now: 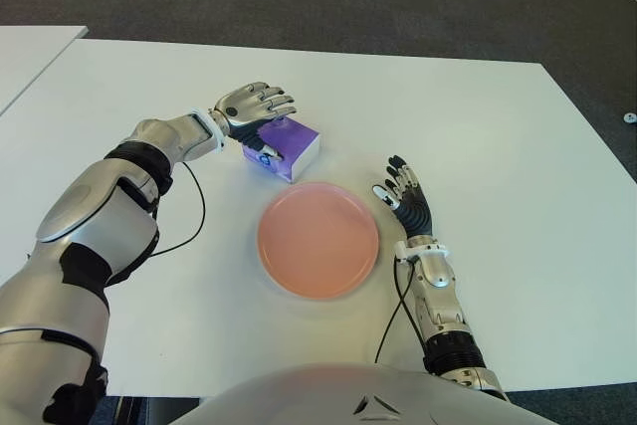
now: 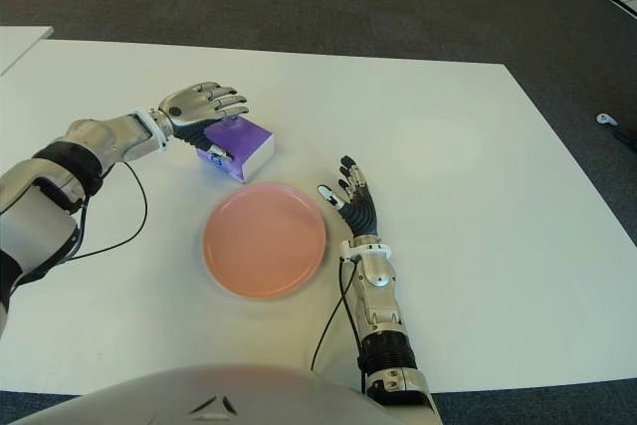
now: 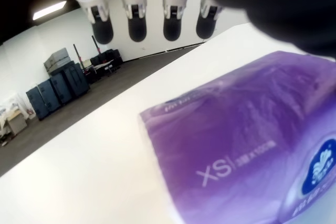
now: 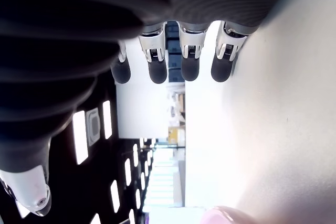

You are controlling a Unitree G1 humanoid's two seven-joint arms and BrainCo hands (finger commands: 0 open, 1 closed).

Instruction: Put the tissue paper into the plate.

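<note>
Tissue pack (image 1: 284, 145) beside plate (image 1: 318, 239) rim

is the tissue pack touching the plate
Apart. In the left eye view a strip of bare white table shows between the tissue pack and the plate rim. The left hand hovers over the pack.

The tissue pack (image 1: 284, 147) lies just beyond the plate (image 1: 318, 239), a narrow strip of bare table (image 1: 478, 126) between them. The left hand (image 1: 255, 104) hovers over the pack with fingers extended. The right hand (image 1: 406, 194) sits just right of the plate, fingers spread. The plate's top is bare.
</note>
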